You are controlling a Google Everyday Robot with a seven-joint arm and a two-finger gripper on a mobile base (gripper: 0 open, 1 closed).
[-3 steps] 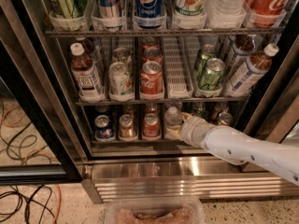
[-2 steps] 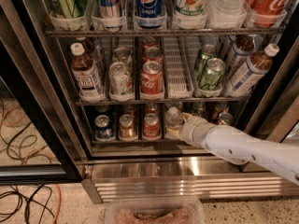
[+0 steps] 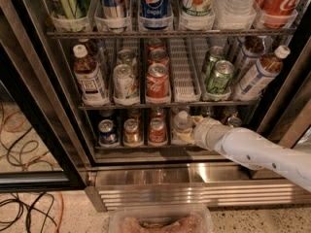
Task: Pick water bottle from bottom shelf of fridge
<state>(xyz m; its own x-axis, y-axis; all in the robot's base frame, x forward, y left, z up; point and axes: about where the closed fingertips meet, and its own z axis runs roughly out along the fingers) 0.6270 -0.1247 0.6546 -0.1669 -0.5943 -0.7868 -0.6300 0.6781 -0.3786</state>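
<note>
The fridge (image 3: pixel 43 106) stands open, its wire racks full of cans and bottles. On the bottom shelf (image 3: pixel 146 144) a small clear water bottle (image 3: pixel 181 125) with a white cap stands to the right of three small soda cans (image 3: pixel 131 131). My white arm reaches in from the lower right. My gripper (image 3: pixel 193 128) is at the bottle's right side, touching or very close to it. The bottle stands upright on the rack.
The middle rack (image 3: pixel 160 103) holds Coca-Cola cans, green cans and brown tea bottles (image 3: pixel 90 76). A steel base grille (image 3: pixel 194 191) runs below. Cables (image 3: pixel 24 144) lie on the floor at left. A plastic tray (image 3: pixel 160 222) sits at the bottom edge.
</note>
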